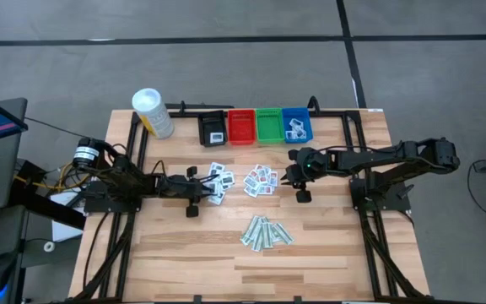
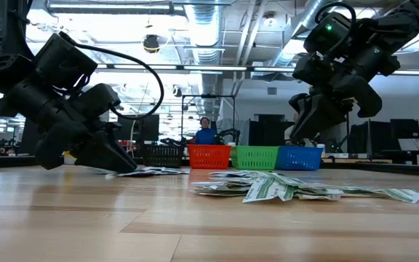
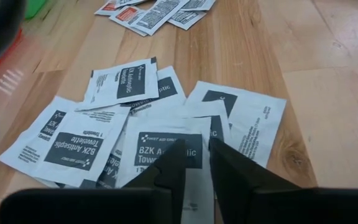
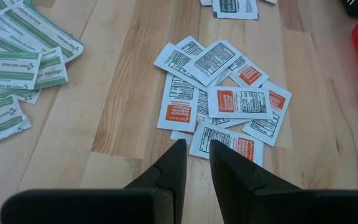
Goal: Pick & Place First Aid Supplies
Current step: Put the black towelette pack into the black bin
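Three loose piles of first aid packets lie in front of the bin row (image 1: 256,126): BZK antiseptic towelette packets (image 3: 166,149) nearest the black bin, red-print packets (image 4: 229,102) before the red and green bins, pale-green strips (image 1: 267,232) farther out. The left gripper (image 3: 196,163), jaws nearly closed and empty, sits low on a towelette packet reading "FIRST AID ONLY"; the step appears to be the pick, which calls for clamping one packet. The right gripper (image 4: 196,158), jaws likewise narrow and empty, hovers above the red-print pile.

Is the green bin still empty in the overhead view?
Yes. From above, the green bin shows only its bare floor, while the blue bin beside it already holds white packets.
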`<state>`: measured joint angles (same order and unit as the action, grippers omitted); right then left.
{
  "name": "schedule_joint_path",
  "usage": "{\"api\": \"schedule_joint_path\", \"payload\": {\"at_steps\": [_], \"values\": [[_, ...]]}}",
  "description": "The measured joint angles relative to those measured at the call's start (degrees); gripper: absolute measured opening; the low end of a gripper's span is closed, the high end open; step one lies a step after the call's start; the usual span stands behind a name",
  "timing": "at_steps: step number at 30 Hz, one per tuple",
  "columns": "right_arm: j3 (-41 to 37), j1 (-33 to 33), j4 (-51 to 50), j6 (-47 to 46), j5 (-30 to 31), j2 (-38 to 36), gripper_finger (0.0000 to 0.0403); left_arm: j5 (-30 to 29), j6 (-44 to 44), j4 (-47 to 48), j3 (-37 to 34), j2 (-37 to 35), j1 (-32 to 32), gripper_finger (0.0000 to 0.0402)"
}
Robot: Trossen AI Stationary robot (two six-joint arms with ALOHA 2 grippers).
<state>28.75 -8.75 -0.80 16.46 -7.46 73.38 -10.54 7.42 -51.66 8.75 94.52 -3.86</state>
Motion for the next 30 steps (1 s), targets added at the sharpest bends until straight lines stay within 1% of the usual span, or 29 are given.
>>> {"api": "schedule_joint_path", "payload": {"at_steps": [11, 15, 27, 30], "values": [[0.0, 0.0, 0.0, 0.0, 0.0, 0.0, 0.0065, -0.4, 0.0, -1.8, -0.1, 0.2, 0.0, 0.0023], [0.0, 0.0, 0.0, 0.0, 0.0, 0.0, 0.0065, -0.4, 0.0, -1.9, 1.0, 0.2, 0.0, 0.0007], [0.0, 0.0, 0.0, 0.0, 0.0, 0.0, 0.0065, -0.4, -0.2, -2.7, 6.7, 0.2, -0.3, 0.0007], [0.0, 0.0, 0.0, 0.0, 0.0, 0.0, 0.0065, -1.4, 1.3, -2.8, 8.1, 0.1, -0.3, 0.0007]]}}
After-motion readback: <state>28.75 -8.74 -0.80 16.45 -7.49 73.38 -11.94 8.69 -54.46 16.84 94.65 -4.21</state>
